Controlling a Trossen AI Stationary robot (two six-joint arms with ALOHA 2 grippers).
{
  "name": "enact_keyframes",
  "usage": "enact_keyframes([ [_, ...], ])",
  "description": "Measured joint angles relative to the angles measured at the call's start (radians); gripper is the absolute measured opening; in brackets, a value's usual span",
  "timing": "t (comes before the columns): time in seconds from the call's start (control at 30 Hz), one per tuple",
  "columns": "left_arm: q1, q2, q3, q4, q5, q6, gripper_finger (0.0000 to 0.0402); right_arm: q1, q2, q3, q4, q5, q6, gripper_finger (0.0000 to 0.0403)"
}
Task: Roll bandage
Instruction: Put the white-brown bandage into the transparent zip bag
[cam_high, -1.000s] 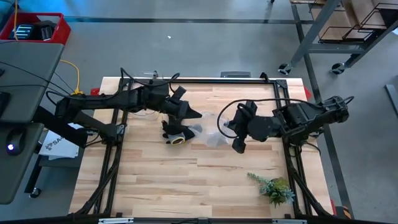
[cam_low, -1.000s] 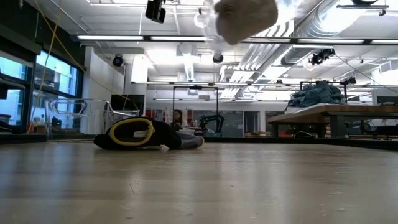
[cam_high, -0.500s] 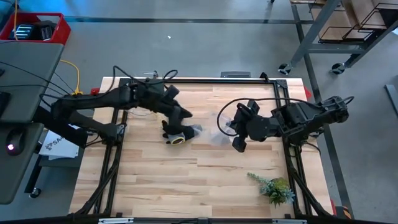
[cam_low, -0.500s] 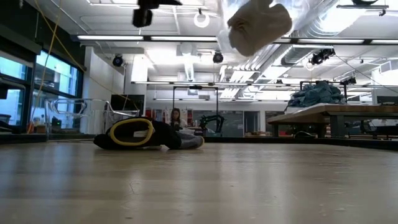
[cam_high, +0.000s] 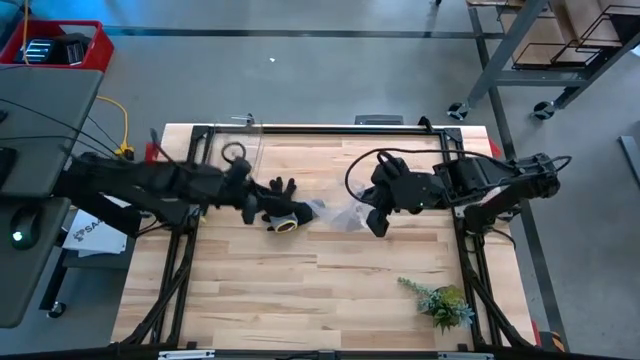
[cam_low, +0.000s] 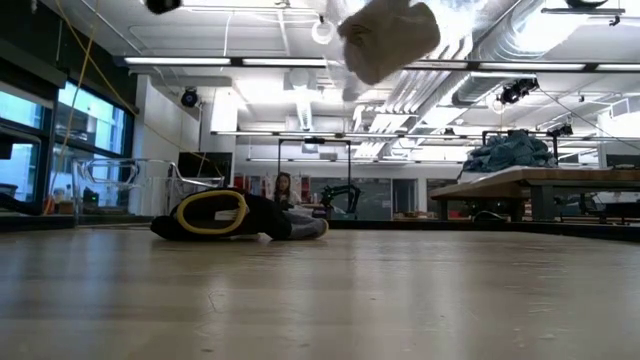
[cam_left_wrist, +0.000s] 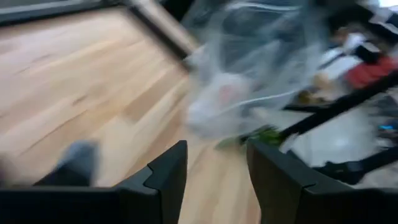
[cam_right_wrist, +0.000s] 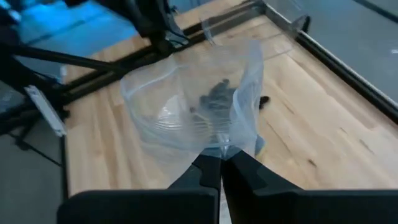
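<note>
Two arms were over the pale wooden table in the high view. The right gripper sat near the table's middle, pinching the crinkly clear plastic bag, which hung off it toward the left. The left gripper hovered high above the black-and-grey work glove with the yellow cuff, well apart from the bag. A small green plant sprig lay near the table's front right corner.

In the low view, the glove lay flat on the wood, and up top a pale, cream-white bundle, the bandage, hung in the air inside the bag's clear film, clear of the table.

In the left wrist view, both dark fingers stood apart with nothing between them, and the bag floated blurred ahead.

In the right wrist view, the fingers were closed tight on a pinched fold of the bag, its mouth gaping wide away from the gripper.

The risk, as I read it: the grip held only thin film at one edge, so it could slip, or the bandage could tumble out of that open mouth if the bag tipped.
</note>
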Motion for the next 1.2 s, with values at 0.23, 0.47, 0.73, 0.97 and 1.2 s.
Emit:
enact_keyframes([
  [0.23, -0.071, 0.08, -0.054, 0.257, 0.01, 0.286, 0.0197, -0.068, 0.0, 0.0, 0.063, -0.149, -0.034, 0.0],
  [0.47, -0.069, 0.052, -0.015, 0.21, -0.076, 0.487, 0.0228, -0.092, -0.003, 0.025, 0.093, -0.232, -0.056, 0.0],
  [0.73, -0.085, 0.074, -0.012, 0.178, -0.049, 0.544, 0.0233, -0.098, -0.006, 0.085, 0.124, -0.231, -0.079, 0.0],
  [0.97, -0.08, 0.089, -0.012, 0.281, -0.104, 0.559, 0.0233, -0.098, -0.005, 0.085, 0.127, -0.233, -0.084, 0.0],
  [1.2, -0.086, 0.096, -0.012, 0.329, -0.097, 0.532, 0.0233, -0.098, -0.005, 0.085, 0.13, -0.234, -0.103, 0.0],
])
